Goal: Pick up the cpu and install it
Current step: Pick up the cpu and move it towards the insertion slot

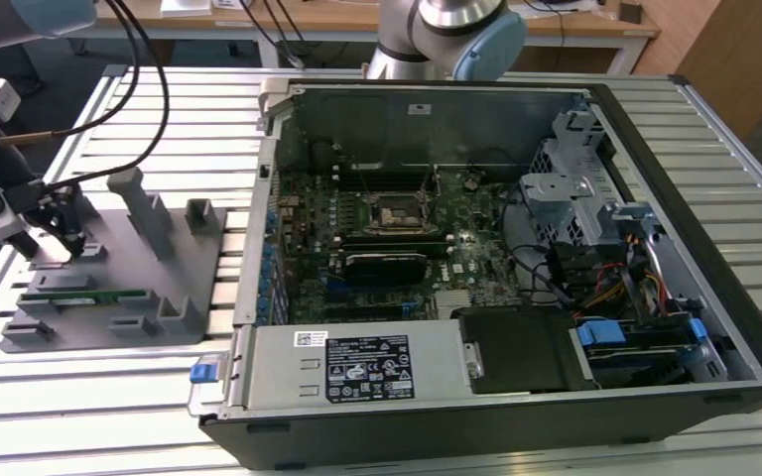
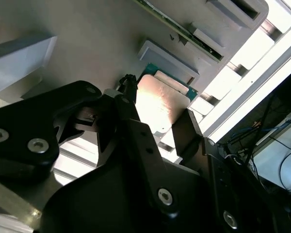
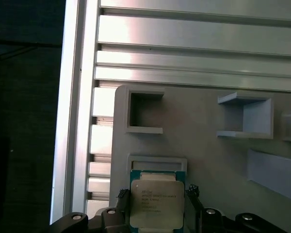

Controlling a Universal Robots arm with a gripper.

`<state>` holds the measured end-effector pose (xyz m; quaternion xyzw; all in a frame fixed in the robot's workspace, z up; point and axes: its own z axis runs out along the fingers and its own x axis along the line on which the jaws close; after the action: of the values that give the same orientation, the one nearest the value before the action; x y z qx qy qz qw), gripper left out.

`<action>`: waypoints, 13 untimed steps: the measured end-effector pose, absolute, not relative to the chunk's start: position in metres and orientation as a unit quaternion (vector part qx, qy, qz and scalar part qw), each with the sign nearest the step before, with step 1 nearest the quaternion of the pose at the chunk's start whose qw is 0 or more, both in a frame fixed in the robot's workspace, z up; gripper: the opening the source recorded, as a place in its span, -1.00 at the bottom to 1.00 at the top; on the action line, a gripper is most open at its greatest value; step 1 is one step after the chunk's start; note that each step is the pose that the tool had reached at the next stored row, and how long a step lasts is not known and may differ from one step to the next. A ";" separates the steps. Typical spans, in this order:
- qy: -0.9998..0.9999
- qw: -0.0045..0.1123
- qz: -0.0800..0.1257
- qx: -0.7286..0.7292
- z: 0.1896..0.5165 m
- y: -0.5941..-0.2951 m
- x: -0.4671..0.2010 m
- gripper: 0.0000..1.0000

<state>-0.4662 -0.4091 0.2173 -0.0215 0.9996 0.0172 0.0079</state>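
The black two-fingered gripper (image 1: 57, 243) hangs low over the flat grey plastic fixture plate (image 1: 123, 263) at the exterior view's left, well apart from the open black computer case (image 1: 705, 213) that lies on the ribbed aluminium table (image 1: 90, 416)

The cpu (image 3: 157, 204), a small flat square chip with a dull silver metal top on a thin green-edged base, is held a little above the grey plate, just beside a low raised grey rim (image 3: 157, 161). It sits between the gripper's two black fingers (image 3: 122, 195), which grip it with one on each side of the chip. In the first wrist view each fingertip presses against the chip's edge, so they clamp it

In both wrist views the chip's metal top catches the light. On the same plate, nearer the exterior view's lower edge, a long green memory stick (image 1: 83, 295) lies in its slot. Inside the case, the black square socket frame (image 1: 392, 210) sits on the green motherboard (image 1: 480, 263) with nothing silver in it
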 end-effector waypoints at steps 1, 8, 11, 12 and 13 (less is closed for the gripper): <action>1.000 0.008 0.017 -0.021 0.219 -0.409 -0.466 0.07; 1.000 0.008 0.017 -0.021 0.231 -0.409 -0.466 0.07; 1.000 0.008 0.017 -0.021 0.236 -0.409 -0.466 0.07; 1.000 0.008 0.017 -0.021 0.238 -0.409 -0.466 0.07; 1.000 0.008 0.017 -0.021 0.240 -0.409 -0.466 0.07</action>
<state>-0.4662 -0.4091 0.2404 -0.0214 0.9996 0.0172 0.0079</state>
